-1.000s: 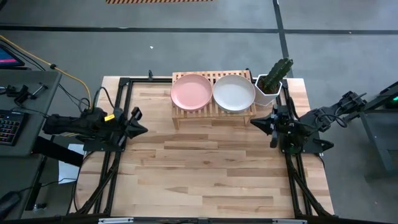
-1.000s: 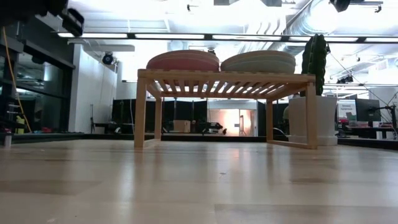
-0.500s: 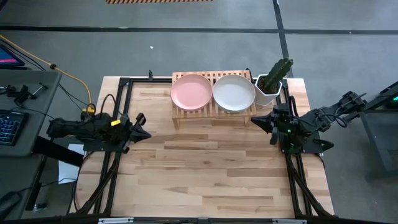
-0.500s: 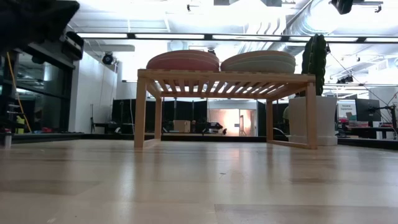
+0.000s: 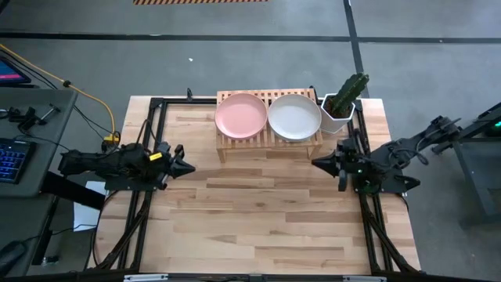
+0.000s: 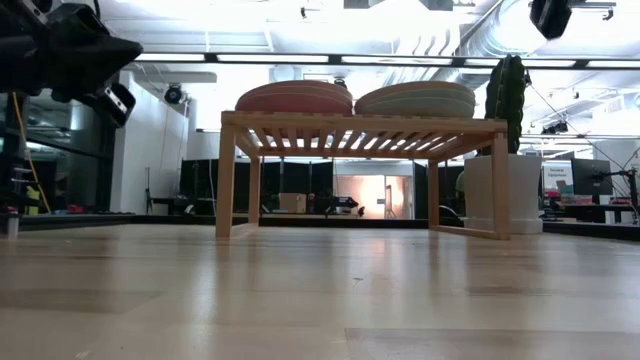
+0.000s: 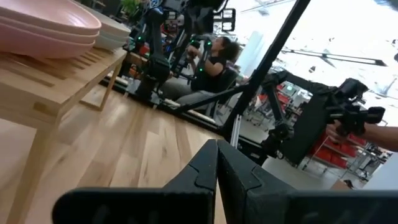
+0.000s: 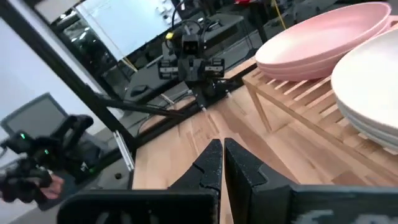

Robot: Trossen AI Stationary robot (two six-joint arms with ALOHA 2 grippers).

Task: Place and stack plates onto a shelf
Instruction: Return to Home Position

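A pink stack of plates (image 5: 240, 115) and a pale stack of plates (image 5: 294, 116) rest side by side on the slatted top of the light-wood shelf (image 5: 269, 142) at the table's far edge. In the low view the pink stack (image 6: 294, 97) and the pale stack (image 6: 415, 99) sit on the shelf top (image 6: 362, 124). My left gripper (image 5: 186, 168) hovers shut over the table's left side, pointing right. My right gripper (image 5: 317, 163) is shut near the shelf's right end, pointing left. Neither holds anything.
A white pot with a cactus (image 5: 343, 104) stands at the shelf's right end. Black frame rails (image 5: 145, 149) run along both table sides. Bare wood (image 5: 258, 211) lies between the arms and toward the near edge. A person sits beyond the table in the left wrist view (image 7: 211, 59).
My left gripper has moved down over the table's left side and now shows in the low view's upper left. My right gripper has stayed about where it was, near the cactus pot. The plates and shelf have kept still.
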